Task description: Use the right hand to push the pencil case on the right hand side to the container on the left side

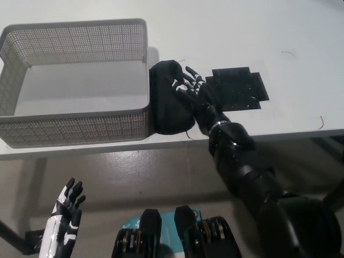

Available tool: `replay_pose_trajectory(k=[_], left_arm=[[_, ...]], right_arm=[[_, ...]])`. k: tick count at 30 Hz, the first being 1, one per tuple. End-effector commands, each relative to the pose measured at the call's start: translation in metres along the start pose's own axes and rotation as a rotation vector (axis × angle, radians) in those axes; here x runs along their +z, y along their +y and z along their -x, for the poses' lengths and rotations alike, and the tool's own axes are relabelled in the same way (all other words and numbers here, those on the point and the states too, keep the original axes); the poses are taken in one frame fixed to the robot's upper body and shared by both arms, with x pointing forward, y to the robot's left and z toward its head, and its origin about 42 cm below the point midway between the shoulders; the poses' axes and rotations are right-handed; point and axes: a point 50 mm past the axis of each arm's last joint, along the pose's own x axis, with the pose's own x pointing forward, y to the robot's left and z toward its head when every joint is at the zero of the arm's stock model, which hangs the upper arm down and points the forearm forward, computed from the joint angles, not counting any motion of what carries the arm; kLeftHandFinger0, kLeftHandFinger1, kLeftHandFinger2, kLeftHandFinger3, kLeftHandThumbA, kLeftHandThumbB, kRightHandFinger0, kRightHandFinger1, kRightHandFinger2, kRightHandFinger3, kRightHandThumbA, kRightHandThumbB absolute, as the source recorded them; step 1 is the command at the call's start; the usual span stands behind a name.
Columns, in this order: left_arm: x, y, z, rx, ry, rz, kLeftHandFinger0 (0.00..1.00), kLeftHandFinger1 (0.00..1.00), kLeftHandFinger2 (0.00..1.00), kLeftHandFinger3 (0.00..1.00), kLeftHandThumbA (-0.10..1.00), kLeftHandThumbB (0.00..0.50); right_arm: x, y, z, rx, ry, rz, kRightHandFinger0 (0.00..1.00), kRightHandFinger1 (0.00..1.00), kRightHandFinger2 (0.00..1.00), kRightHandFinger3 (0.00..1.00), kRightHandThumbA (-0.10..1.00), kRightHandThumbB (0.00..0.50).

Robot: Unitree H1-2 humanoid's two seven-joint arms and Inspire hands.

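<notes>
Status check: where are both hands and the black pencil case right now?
Right hand open, flat against black fabric pencil case. Case sits against right wall of grey mesh container, not inside. Left hand open, low below table edge. Nothing in the way.
</notes>
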Motion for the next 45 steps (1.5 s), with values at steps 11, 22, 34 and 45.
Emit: replay_pose_trajectory(k=[11, 22, 34, 45], left_arm=[[0.016, 0.007, -0.009, -0.007, -0.092, -0.029, 1.0, 1.0, 1.0, 1.0, 0.87, 0.235], [0.015, 0.008, -0.011, -0.011, -0.095, -0.014, 1.0, 1.0, 1.0, 1.0, 0.86, 0.234], [0.016, 0.007, -0.016, -0.013, -0.103, -0.007, 1.0, 1.0, 1.0, 1.0, 0.86, 0.252], [0.016, 0.008, -0.012, -0.01, -0.099, -0.007, 1.0, 1.0, 1.0, 1.0, 0.86, 0.257]], right_arm=[[-0.006, 0.068, 0.004, 0.072, -0.105, -0.149, 1.0, 1.0, 1.0, 1.0, 1.0, 0.338], [0.034, 0.032, -0.006, -0.026, -0.271, 0.683, 1.0, 1.0, 1.0, 1.0, 1.0, 0.341], [0.089, -0.013, -0.016, -0.051, -0.381, 1.051, 1.0, 1.0, 1.0, 1.0, 1.0, 0.346], [0.114, -0.026, -0.008, -0.058, -0.476, 0.905, 1.0, 1.0, 1.0, 1.0, 1.0, 0.379]])
